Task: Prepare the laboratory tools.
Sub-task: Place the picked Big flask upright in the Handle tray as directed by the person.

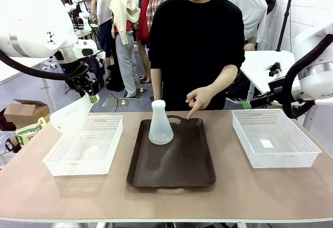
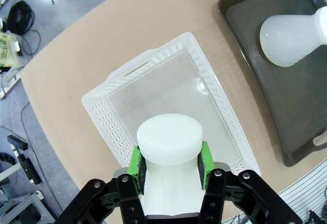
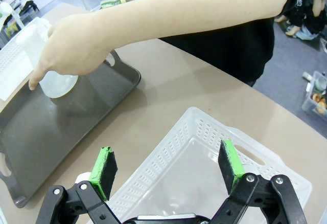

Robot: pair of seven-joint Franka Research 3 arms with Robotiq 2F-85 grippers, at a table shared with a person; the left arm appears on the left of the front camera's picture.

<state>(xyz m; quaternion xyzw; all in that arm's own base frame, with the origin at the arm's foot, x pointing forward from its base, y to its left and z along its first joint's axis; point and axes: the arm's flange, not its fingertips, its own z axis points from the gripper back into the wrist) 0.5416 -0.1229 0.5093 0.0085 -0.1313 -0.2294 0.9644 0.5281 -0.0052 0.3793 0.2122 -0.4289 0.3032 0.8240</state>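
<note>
While one frosted flask [image 1: 71, 116] is clamped at its neck by the left gripper [image 2: 170, 166] and held tilted above the left mesh basket [image 1: 106, 147], the second flask [image 1: 160, 124] stands upright at the far end of the brown tray [image 1: 171, 178], just beside a person's pointing hand [image 1: 199, 99]. Over the right basket [image 1: 309, 155], the right gripper [image 3: 168, 169] is held spread wide, nothing between its pads.
</note>
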